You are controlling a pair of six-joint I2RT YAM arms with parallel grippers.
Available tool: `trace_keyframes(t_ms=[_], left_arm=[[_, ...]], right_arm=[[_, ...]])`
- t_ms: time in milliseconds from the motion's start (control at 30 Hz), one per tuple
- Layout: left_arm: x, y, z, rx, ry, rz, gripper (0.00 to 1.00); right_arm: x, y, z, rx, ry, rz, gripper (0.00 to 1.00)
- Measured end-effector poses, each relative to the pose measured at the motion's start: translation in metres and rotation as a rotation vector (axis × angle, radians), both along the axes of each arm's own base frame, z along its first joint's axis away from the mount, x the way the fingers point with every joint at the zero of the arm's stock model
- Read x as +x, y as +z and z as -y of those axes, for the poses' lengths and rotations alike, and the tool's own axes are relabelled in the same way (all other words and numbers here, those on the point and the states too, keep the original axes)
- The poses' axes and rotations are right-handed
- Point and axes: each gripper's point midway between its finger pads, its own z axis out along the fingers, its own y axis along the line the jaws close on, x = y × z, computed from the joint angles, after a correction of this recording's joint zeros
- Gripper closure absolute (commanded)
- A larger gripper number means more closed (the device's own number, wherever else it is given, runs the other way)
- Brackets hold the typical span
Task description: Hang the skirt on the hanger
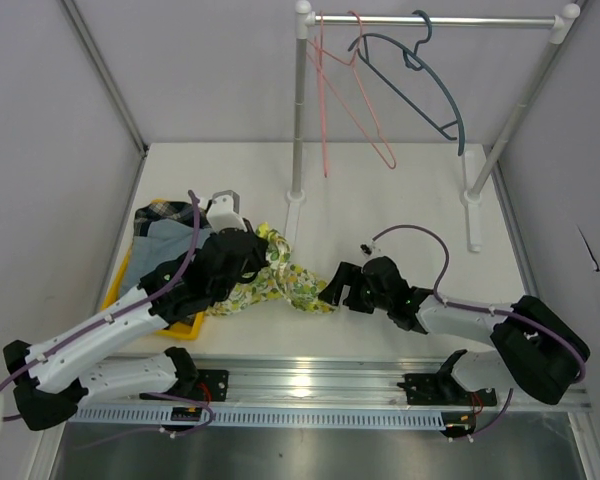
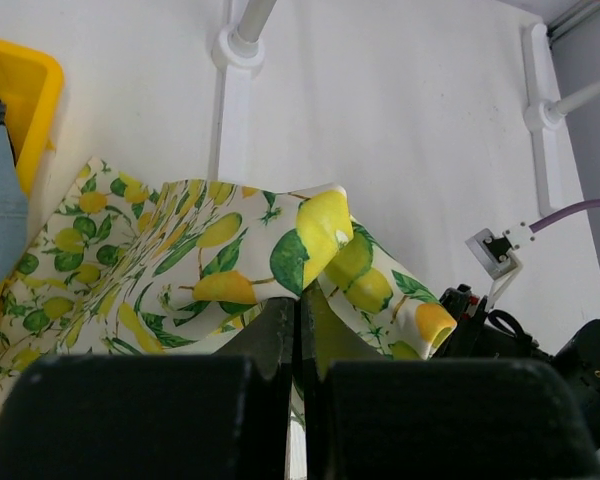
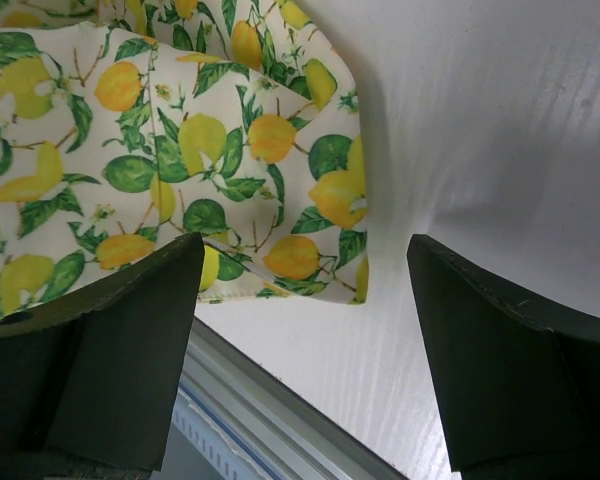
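Top view: held the skirt (image 1: 278,278), crumpled just right of the yellow bin (image 1: 118,292), in the closed left gripper (image 1: 248,252); had the right gripper (image 1: 332,286) spread wide at the skirt's edge farthest from the bin; found denim (image 1: 166,240) and plaid (image 1: 156,210) in that bin. Left wrist: pinched a lemon-print fold between shut fingers (image 2: 270,335). Right wrist: hung wide apart over the skirt's corner.

The skirt (image 1: 280,275) lies mid-table (image 1: 400,200), a tray (image 1: 185,327) of clothes (image 1: 165,235) just to its left, and behind it stands a rack (image 1: 480,20) with hangers (image 1: 323,120) on its rail.
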Motion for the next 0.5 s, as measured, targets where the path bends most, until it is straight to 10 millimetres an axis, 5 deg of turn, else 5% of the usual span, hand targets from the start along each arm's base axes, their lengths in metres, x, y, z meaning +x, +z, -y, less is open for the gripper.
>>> trace_keyframes(t_ms=[100, 367, 500], left_arm=[[-0.005, -0.012, -0.005, -0.005, 0.004, -0.016, 1.00], [-0.014, -0.029, -0.012, -0.026, 0.008, -0.041, 1.00], [-0.017, -0.029, -0.017, -0.036, 0.008, -0.035, 1.00]], right_arm=[[-0.007, -0.004, -0.008, 0.010, 0.014, -0.023, 0.16], [-0.019, -0.023, -0.020, 0.008, 0.014, -0.089, 0.63], [-0.016, -0.025, -0.018, 0.002, -0.015, -0.092, 0.79]])
